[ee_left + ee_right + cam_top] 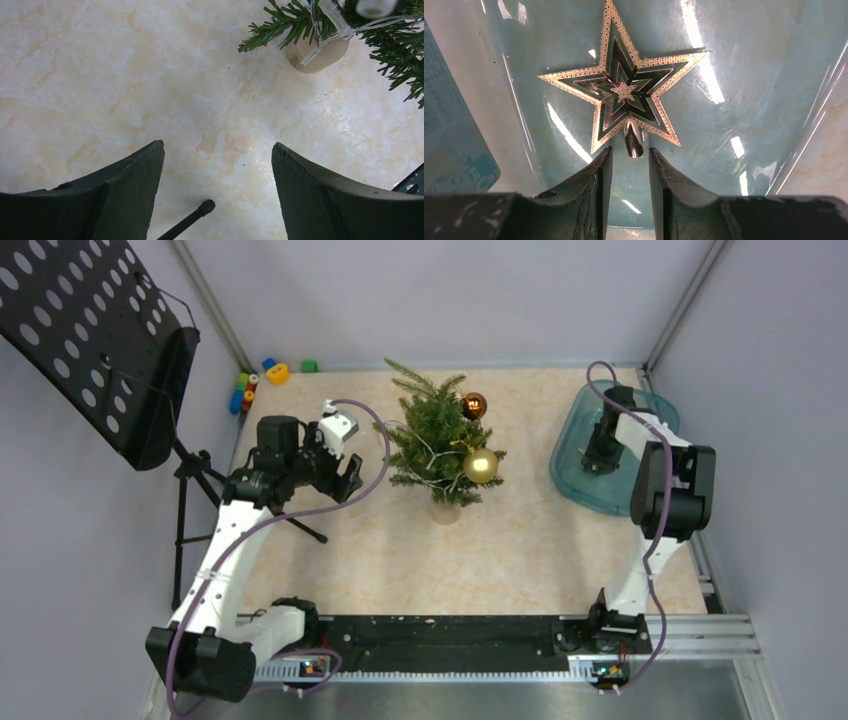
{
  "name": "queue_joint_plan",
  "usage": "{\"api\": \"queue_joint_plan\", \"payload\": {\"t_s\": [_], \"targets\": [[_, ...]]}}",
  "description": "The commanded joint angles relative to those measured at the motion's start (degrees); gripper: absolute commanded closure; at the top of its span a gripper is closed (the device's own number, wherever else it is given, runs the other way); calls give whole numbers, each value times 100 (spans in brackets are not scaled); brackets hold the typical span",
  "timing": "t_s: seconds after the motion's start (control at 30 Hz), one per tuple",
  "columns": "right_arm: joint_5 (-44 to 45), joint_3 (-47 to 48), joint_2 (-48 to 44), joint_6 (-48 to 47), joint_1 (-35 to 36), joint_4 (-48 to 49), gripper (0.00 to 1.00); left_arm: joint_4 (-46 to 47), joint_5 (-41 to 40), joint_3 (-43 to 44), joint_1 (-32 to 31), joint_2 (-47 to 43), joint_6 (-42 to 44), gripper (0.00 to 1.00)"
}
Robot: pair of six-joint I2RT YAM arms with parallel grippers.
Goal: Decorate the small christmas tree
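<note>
The small christmas tree (436, 435) stands mid-table on its pale wooden base (325, 56). It carries a gold ball (481, 466), a dark red ball (474, 405) and a clear light string (332, 15). My left gripper (345, 475) hovers left of the tree, wide open and empty (218, 145). My right gripper (600, 462) reaches down into a teal tray (572, 485). There a gold star topper (624, 92) lies flat. Its metal stem (633, 140) points at my right gripper (630, 150), whose narrowly parted jaws sit either side of the stem's end without touching it.
A black perforated music stand (110, 340) rises at the far left, and one tripod leg (187, 222) reaches onto the table under my left gripper. Small coloured toys (265, 372) lie in the back left corner. Metal frame posts line the back wall.
</note>
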Motion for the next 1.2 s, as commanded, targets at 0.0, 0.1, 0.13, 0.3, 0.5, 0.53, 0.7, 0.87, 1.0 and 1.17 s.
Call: {"api": "queue_joint_plan", "payload": {"t_s": [0.0,0.1,0.13,0.3,0.5,0.53,0.7,0.87,1.0,1.17], "targets": [[130,276,154,52,50,-8,68,232,23,-14,-6,-4,56,17],[213,274,188,-111,50,-14,68,211,14,-13,-6,-17,60,17],[201,296,203,-183,50,-18,68,214,7,-19,-13,-17,59,17],[-35,408,238,-563,42,1,73,224,5,-22,-11,-11,57,17],[-202,419,322,-691,-34,30,80,216,-4,-15,-14,-13,66,17],[-233,398,326,-729,-46,72,82,211,0,-10,-9,-17,59,17],[-192,178,267,-927,-46,204,98,180,25,5,-10,-28,69,17],[-159,2,24,-1000,-47,369,100,180,30,5,-6,-24,68,17],[-206,-173,-422,-1025,-48,608,100,179,9,14,-6,-30,70,17],[-301,-472,-952,-1074,-39,865,100,197,-4,12,-8,-17,62,17]]}}
